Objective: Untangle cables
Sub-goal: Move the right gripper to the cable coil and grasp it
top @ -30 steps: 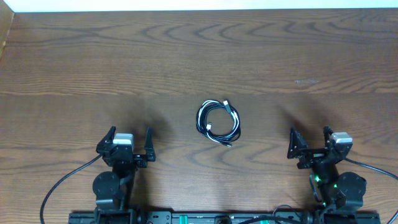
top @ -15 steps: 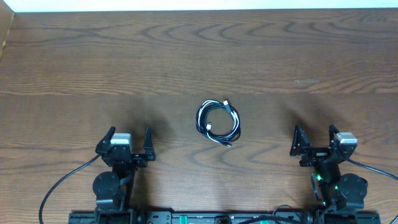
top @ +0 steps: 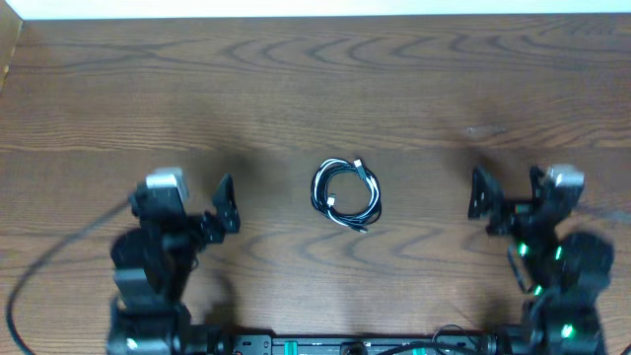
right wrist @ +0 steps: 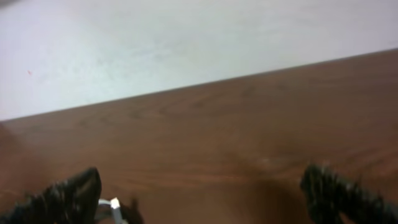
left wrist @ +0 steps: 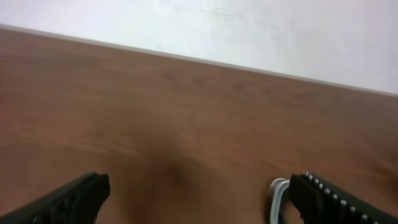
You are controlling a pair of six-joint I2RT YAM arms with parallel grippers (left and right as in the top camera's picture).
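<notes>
Black and white cables point(top: 346, 194) lie in one tight coil at frame centre on the wooden table point(top: 296, 79), well apart from both arms. Left gripper point(left wrist: 199, 186) and right gripper point(top: 509, 197) stand fully open and empty. Risk: a pinch taking several strands together would drag the coil whole or tighten it, and thin cord lying flat may slip the fingers.

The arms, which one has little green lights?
The right arm: green lights glow on its body. The left arm shows none.

The wooden table point(top: 296, 79) carries the cables point(top: 318, 192), coiled together near its middle.
</notes>
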